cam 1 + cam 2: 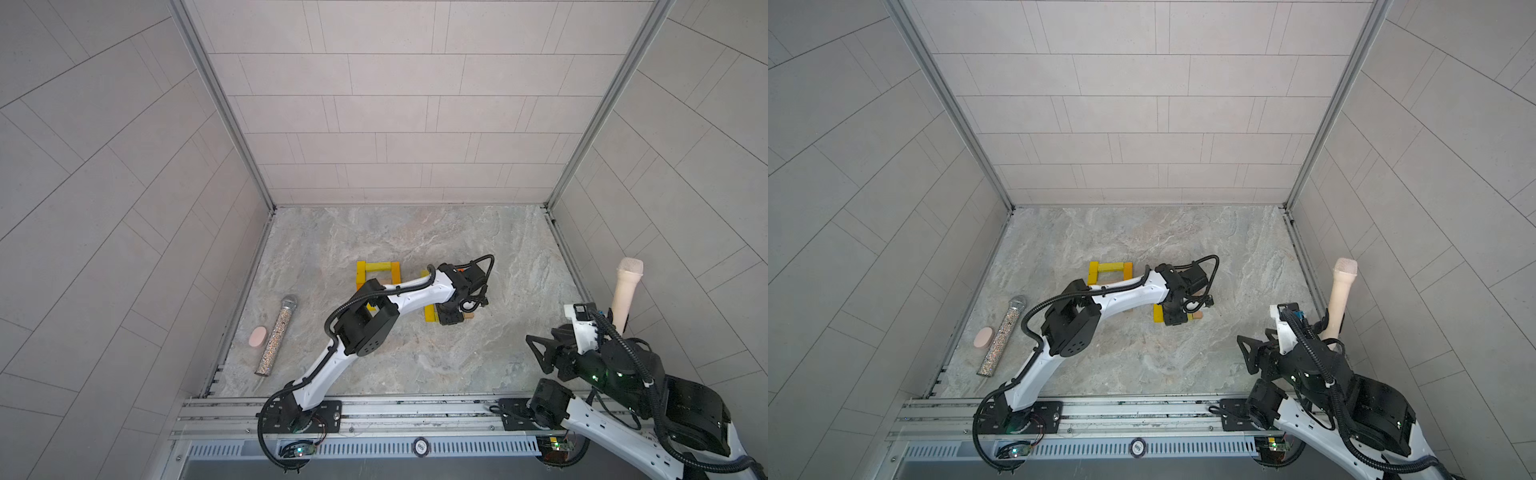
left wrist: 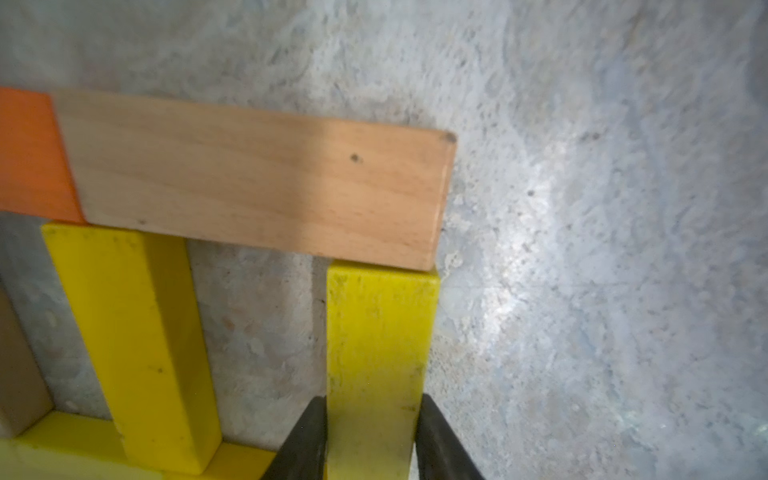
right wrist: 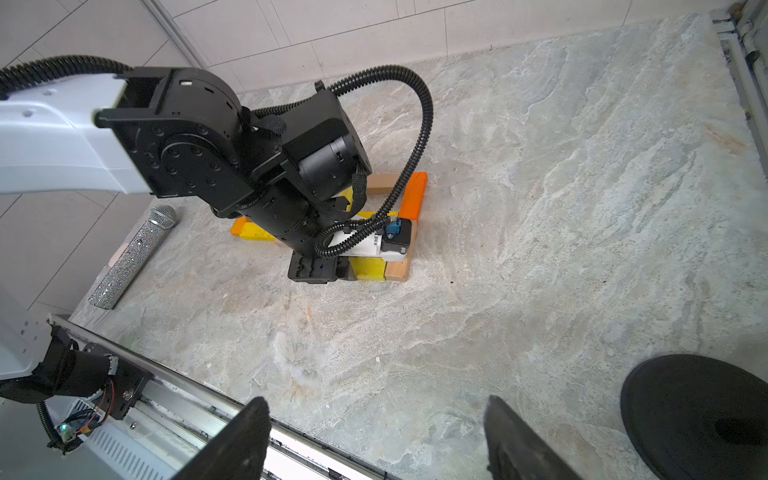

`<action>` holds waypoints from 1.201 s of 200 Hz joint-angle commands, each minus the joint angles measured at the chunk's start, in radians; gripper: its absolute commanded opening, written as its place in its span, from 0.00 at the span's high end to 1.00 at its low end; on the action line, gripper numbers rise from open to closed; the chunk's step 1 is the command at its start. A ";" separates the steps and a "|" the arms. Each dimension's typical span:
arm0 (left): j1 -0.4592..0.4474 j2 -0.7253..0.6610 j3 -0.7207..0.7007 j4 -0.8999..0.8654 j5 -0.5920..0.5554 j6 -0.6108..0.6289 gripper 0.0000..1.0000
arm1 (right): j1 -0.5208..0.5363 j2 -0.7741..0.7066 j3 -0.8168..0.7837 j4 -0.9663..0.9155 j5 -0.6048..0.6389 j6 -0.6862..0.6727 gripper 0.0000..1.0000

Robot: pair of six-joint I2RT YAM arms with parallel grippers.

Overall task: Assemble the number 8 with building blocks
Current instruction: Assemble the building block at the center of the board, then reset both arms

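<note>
L gripper: jaws narrow, closed on both sides of yellow bar. Bar lies flat on table, its end touching side of tan bar. Orange bar abuts tan bar end-on. Part-built number 8 sits mid-table, beneath L arm. R gripper: jaws wide, empty, above table's near edge.

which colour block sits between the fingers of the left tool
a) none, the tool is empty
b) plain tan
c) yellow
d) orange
c: in the left wrist view the yellow block runs straight into the left tool, with one dark finger close against each of its long sides.
</note>
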 commanded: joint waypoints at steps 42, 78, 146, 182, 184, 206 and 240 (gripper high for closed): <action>0.005 -0.039 0.015 -0.010 0.021 -0.009 0.50 | 0.003 0.016 -0.024 0.065 -0.018 0.005 0.18; 0.007 -0.236 -0.168 0.156 0.014 -0.150 0.38 | 0.003 0.057 -0.073 0.179 -0.073 -0.021 0.18; 0.080 -0.682 -0.599 0.439 -0.102 -0.477 0.00 | 0.003 0.303 -0.083 0.488 -0.054 -0.076 0.14; 0.153 -0.895 -0.797 0.548 -0.233 -0.571 0.00 | 0.002 0.520 -0.035 0.653 -0.096 -0.140 0.11; 0.160 -0.909 -0.807 0.551 -0.238 -0.576 0.00 | 0.002 0.533 -0.029 0.657 -0.097 -0.145 0.10; 0.235 -1.017 -0.913 0.578 -0.278 -0.631 0.00 | 0.000 0.655 0.004 0.717 -0.077 -0.181 0.07; 0.344 -1.193 -1.072 0.601 -0.384 -0.646 0.00 | -0.059 0.759 0.005 0.781 -0.009 -0.223 0.01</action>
